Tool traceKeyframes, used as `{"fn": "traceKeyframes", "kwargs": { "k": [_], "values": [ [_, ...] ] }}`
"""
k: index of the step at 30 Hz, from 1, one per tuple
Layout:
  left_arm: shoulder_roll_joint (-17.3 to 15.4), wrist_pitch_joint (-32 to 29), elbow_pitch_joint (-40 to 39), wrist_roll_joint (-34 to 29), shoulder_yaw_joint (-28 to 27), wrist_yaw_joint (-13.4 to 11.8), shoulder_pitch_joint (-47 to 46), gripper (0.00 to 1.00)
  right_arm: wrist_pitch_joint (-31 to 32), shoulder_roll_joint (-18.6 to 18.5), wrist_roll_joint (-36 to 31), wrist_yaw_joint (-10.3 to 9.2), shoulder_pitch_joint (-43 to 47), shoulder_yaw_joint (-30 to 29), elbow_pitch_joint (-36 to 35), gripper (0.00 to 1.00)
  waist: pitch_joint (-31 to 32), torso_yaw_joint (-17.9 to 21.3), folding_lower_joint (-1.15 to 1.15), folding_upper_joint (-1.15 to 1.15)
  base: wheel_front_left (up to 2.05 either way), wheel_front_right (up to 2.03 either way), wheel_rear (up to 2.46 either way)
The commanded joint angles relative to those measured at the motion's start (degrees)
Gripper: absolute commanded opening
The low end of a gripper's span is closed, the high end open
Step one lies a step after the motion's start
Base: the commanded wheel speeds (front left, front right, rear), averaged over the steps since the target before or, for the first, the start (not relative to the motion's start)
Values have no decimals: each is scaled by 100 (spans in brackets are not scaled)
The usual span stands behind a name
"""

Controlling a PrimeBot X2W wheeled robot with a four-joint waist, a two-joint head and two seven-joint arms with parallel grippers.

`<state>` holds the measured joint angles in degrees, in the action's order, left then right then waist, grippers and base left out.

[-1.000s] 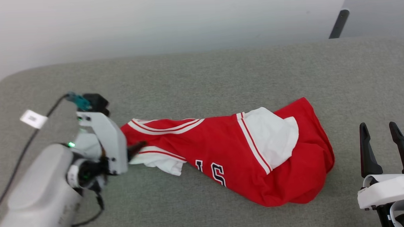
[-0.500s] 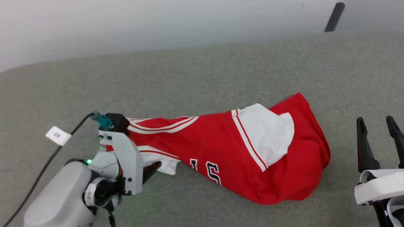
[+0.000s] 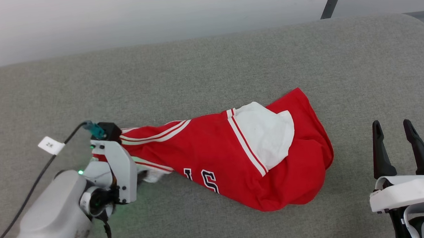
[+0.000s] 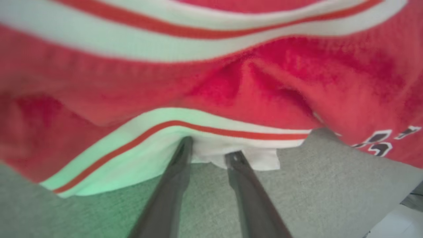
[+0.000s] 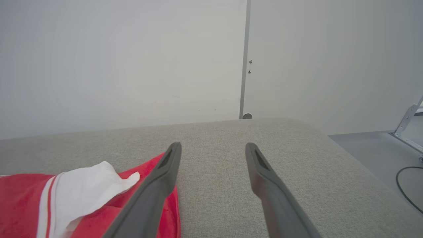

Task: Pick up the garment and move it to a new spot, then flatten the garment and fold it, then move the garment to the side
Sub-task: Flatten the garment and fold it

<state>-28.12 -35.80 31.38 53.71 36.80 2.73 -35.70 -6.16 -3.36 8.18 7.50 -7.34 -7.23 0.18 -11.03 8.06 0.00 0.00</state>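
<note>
since a moment ago, the left gripper (image 4: 211,147) has slid in closer to the garment (image 3: 217,157). its two dark fingers now poke at the edge of the white sleeve (image 4: 244,160) at the shirt's left end. they have come a little nearer each other, but a gap shows between them, so the cloth is not pinched yet.

the garment lies crumpled in a long heap on the grey cushion (image 3: 231,72), in the same shape as before. it sits a little higher in the head view because the camera turned, not because the shirt moved.

the right gripper (image 3: 391,123) waits off to the right of the shirt, fingers spread wide, holding nothing.

i think the pick-up is just starting. the left fingers must close on the sleeve before any lift, and the flattening and folding are still to do.
</note>
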Motion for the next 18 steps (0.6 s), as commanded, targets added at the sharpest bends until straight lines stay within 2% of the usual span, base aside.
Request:
{"fn": "traceKeyframes", "kwargs": {
  "k": [1, 3, 9, 15, 18],
  "values": [
    [130, -71, 211, 30, 111, 51, 131, 0, -42, 12, -25, -2, 37, -29, 27, 100, 39, -29, 0, 0, 0, 0, 0],
    [115, -146, 256, 93, 104, 101, 90, 0, -33, 14, -47, -2, 76, -53, 46, 100, 93, -72, 0, 0, 0, 0, 0],
    [-212, -310, 80, 50, 82, 157, -94, 0, 4, 24, -88, -2, 180, -95, 48, 100, 278, -256, 0, 0, 0, 0, 0],
    [-559, -523, -505, 7, 90, 179, -166, 0, 58, 26, -103, -2, 282, -103, 17, 100, 421, -466, 0, 0, 0, 0, 0],
    [-791, -698, -897, 0, 57, 73, -148, 0, 93, 27, -102, -2, 313, -111, -11, 100, 449, -541, 0, 0, 0, 0, 0]
  ]
}}
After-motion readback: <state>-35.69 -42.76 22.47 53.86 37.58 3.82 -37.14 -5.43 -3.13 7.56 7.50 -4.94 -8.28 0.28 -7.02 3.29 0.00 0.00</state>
